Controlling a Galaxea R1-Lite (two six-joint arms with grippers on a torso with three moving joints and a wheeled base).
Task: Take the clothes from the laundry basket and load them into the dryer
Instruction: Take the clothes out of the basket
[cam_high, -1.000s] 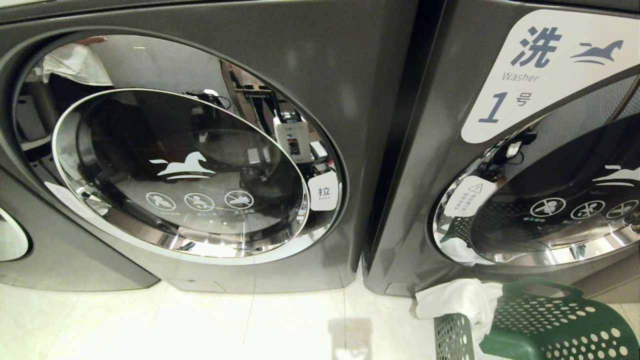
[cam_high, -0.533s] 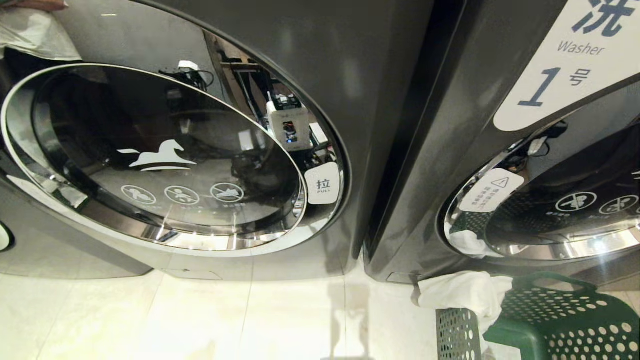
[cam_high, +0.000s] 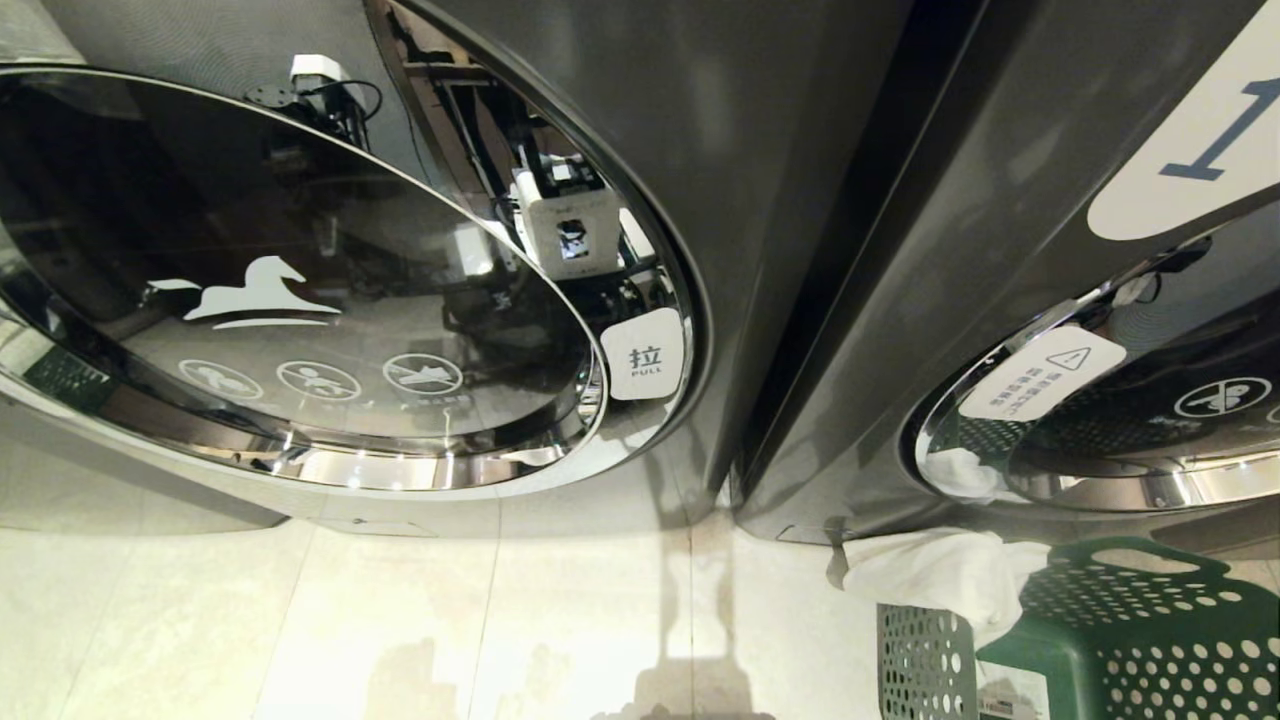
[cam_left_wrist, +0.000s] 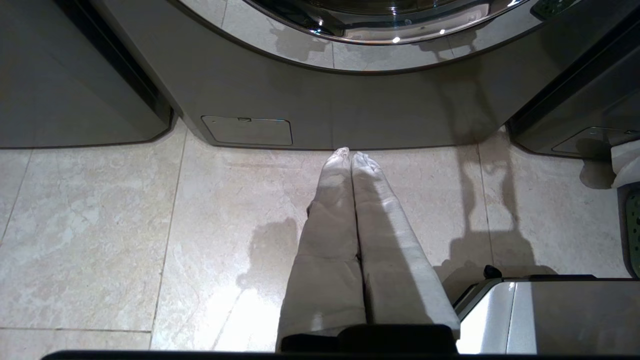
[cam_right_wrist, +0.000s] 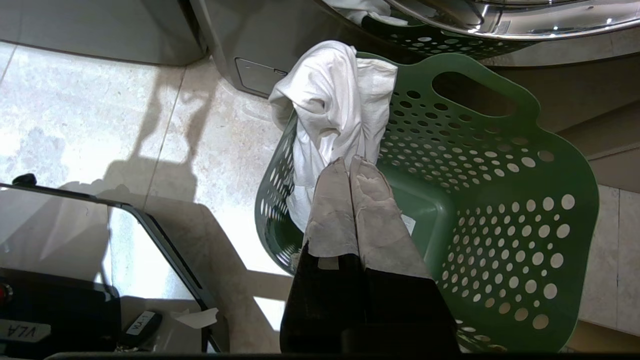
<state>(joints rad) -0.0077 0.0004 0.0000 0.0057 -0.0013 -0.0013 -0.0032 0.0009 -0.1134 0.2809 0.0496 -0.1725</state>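
Two dark grey front-loading machines stand side by side on a pale tiled floor (cam_high: 400, 620), seen from low and close. The left machine's round glass door (cam_high: 300, 280), ringed in chrome, is shut; a small white pull tab (cam_high: 645, 355) sits at its right edge, likely the place to open it. A narrow dark gap separates it from the right machine (cam_high: 900, 300), whose door is also shut. The green perforated plastic laundry basket (cam_right_wrist: 500, 200) stands on the floor just in front of the right machine, almost against its base. A white crumpled garment (cam_right_wrist: 335, 110) hangs over the basket's rim on the side nearer the left machine, half in and half out, which leaves it easy to pinch from above. The right hand (cam_right_wrist: 350, 165) hovers over the basket near the garment's lower folds, its cloth-covered fingers clenched together and holding nothing. The left hand (cam_left_wrist: 347, 152) hangs over bare floor in front of the left machine's base, fingers likewise pressed together and empty, probably parked. The floor between basket and left machine lies open for carrying, but the basket rim, the machine fronts and the robot's own base crowd the right hand's reach.
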